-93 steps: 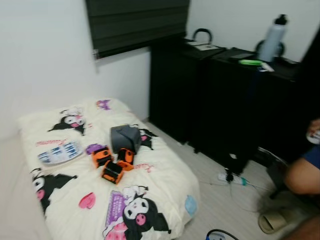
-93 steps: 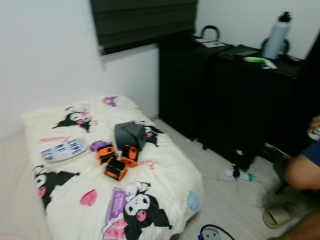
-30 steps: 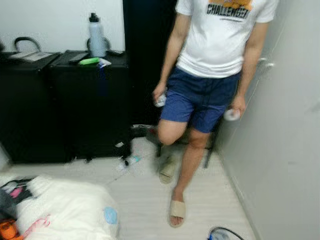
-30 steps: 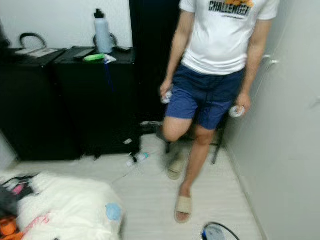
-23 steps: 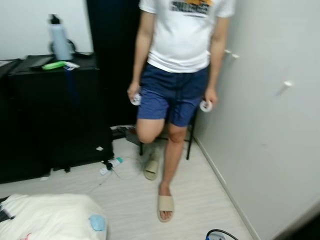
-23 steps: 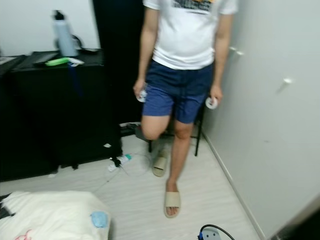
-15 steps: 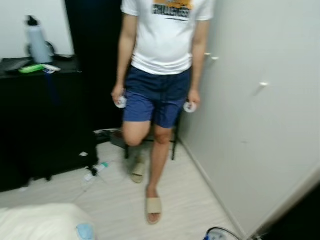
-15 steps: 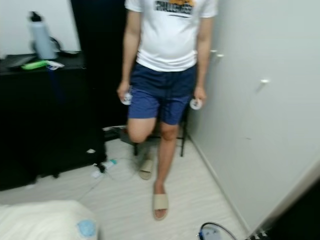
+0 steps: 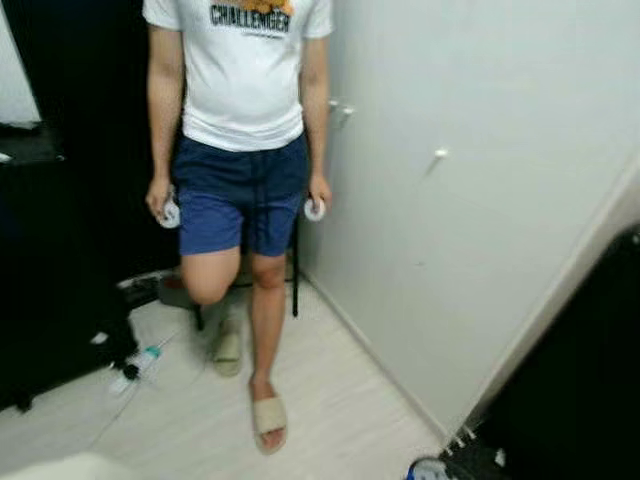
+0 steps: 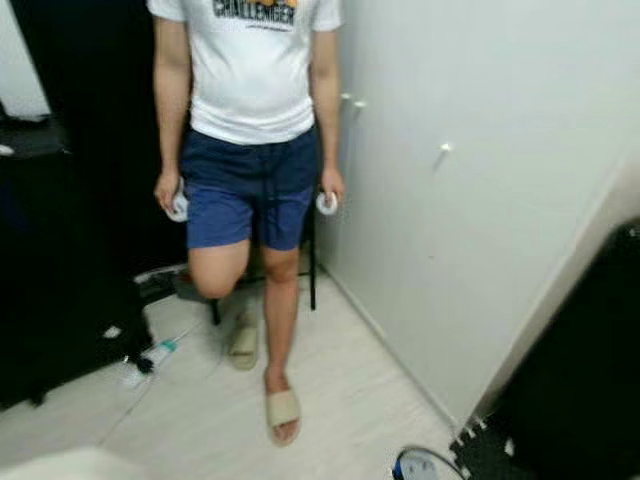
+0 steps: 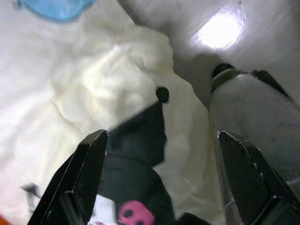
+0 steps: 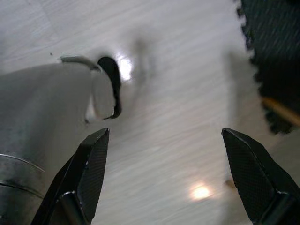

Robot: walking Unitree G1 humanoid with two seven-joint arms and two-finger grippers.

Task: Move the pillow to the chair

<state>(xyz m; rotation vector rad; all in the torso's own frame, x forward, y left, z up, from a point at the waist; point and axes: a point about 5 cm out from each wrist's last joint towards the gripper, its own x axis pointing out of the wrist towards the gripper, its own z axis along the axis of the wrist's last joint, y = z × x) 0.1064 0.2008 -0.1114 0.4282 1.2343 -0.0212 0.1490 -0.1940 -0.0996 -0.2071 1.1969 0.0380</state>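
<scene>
A black chair [image 9: 295, 275] stands at the back against the white doors, mostly hidden behind a person [image 9: 240, 100] who has one knee raised in front of it. Only its thin legs can be made out. My left gripper [image 11: 161, 136] hangs open above cream bedding [image 11: 93, 84] printed with a black cartoon figure. My right gripper [image 12: 164, 133] hangs open above the pale wood floor [image 12: 178, 93]. Nothing is between the fingers of either one.
White cupboard doors [image 9: 450, 200] run along the right. A black cabinet [image 9: 50, 290] is on the left, with a bottle [image 9: 135, 365] and cables on the floor. A loose slipper [image 9: 228, 350] lies near the chair. A dark foam mat [image 9: 570, 400] is at the lower right.
The camera has swung to the right: the bed and black cabinets slid out to the left, the person shifted left of centre, and the white doors and dark mat came into view.
</scene>
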